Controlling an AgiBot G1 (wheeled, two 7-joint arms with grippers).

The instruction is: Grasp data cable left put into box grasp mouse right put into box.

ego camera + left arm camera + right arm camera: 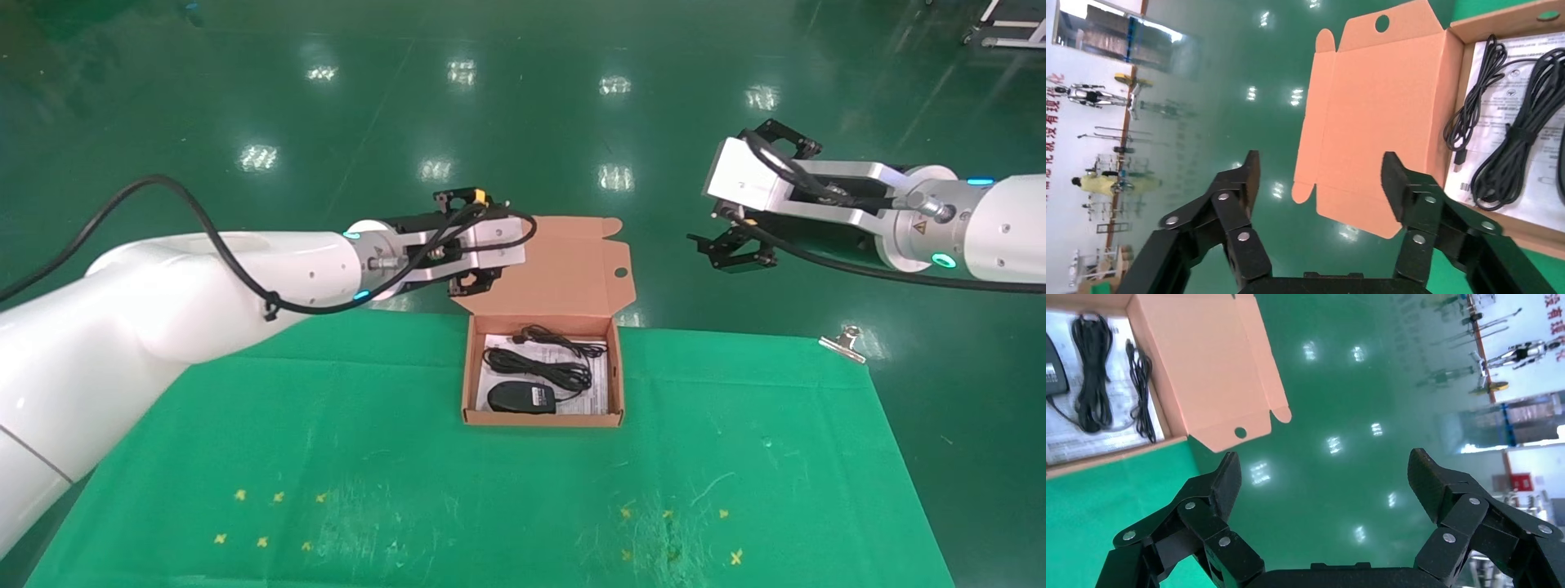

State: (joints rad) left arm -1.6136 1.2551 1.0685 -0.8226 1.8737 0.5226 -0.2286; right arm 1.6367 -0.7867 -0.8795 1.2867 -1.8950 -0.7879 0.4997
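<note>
**Both items in the box, both grippers raised and empty**

I'm looking down at the green cloth-covered table (490, 490), and the shallow salmon-orange cardboard box (543, 418) sits near the middle of the far edge, its hinged lid with the round hole thrown back over that edge. Inside, on the white printed sheet (601, 392), I can see the small black oval mouse (520, 397) lying against the box's near wall, white label showing. Its bundled black cord (539, 367) lies just behind it, and the thin black data cable (564, 339) rests in a loose coil along the box's far wall.

My left gripper (470, 283) hangs in the air beyond the far edge, just left of the open lid, fingers spread wide with nothing between them. The left wrist view confirms it: both black fingers (1242, 184) apart, lid and box beyond them.

My right gripper (733, 245) hovers past the far right corner, well apart from the box, jaws likewise wide and empty. A silver binder clip (844, 341) pins the cloth at the far right corner.
</note>
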